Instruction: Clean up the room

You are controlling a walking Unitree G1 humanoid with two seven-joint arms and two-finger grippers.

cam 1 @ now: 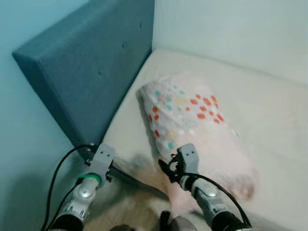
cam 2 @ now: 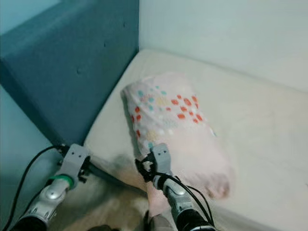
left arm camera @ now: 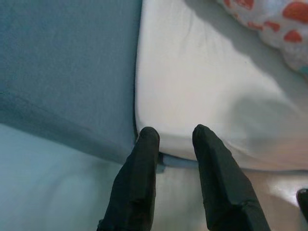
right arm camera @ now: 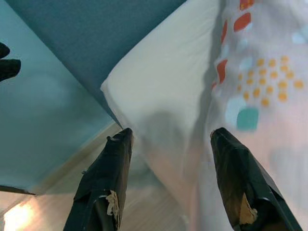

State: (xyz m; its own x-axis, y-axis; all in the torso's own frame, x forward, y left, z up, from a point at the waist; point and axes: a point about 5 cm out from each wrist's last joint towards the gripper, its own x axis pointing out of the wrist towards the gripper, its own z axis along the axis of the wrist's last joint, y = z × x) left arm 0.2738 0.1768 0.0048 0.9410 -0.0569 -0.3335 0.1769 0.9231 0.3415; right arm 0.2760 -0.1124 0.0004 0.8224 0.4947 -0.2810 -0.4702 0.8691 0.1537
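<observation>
A pale pink pillow (cam 1: 192, 120) printed with red, teal and yellow dots lies on the white mattress (cam 1: 260, 110), close to the blue padded headboard (cam 1: 91, 62). My right gripper (right arm camera: 171, 137) is open, its two black fingers spread wide over the pillow's near end and the mattress edge, with nothing between them. My left gripper (left arm camera: 175, 134) hovers at the mattress corner beside the headboard. Its fingers (left arm camera: 144, 159) are a little apart and hold nothing.
The bed stands in a corner: a pale wall (cam 1: 231, 29) runs behind it and a light teal wall (cam 1: 29, 144) stands left of the headboard. Wooden floor (right arm camera: 29, 211) shows below the mattress edge. The mattress to the right of the pillow is bare.
</observation>
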